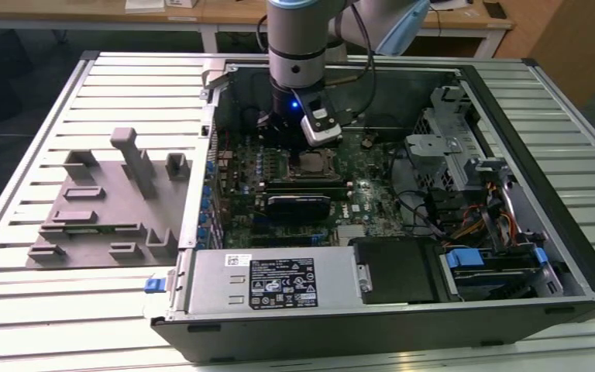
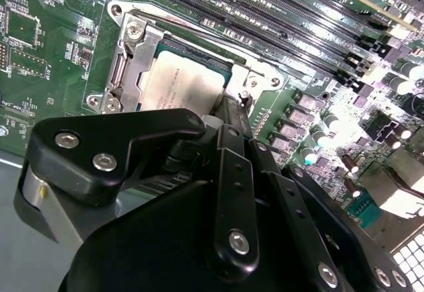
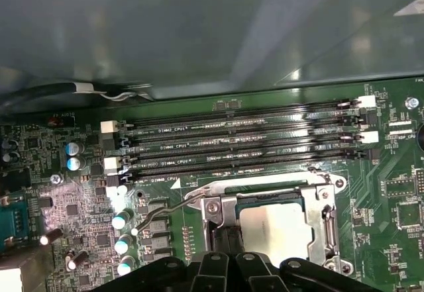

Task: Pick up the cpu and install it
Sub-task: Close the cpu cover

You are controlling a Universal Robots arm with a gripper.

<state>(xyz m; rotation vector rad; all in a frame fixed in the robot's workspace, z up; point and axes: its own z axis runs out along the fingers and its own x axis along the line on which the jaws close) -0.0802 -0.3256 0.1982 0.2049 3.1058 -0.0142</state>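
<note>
The cpu point(image 2: 179, 87) is a flat silver square lying level inside the metal frame of the motherboard socket point(image 2: 132, 50). In the first wrist view the cpu point(image 3: 278, 229) sits within the socket frame point(image 3: 326, 219), whose thin lever point(image 3: 165, 211) stands out to one side. My gripper point(image 2: 228, 110) hangs low over the socket, shut, its tips at one edge of the chip. Whether they pinch that edge I cannot tell. In the exterior view the gripper point(image 1: 313, 146) is inside the open computer case, right above the cpu point(image 1: 311, 163).
Several black memory slots point(image 3: 245, 146) run beside the socket. The case walls, a drive cage point(image 1: 452, 139) and cables point(image 1: 421, 205) crowd the exterior view's right. A power supply point(image 1: 276, 283) fills the case's near side. A grey fixture tray point(image 1: 101, 209) lies on the slatted table at the left.
</note>
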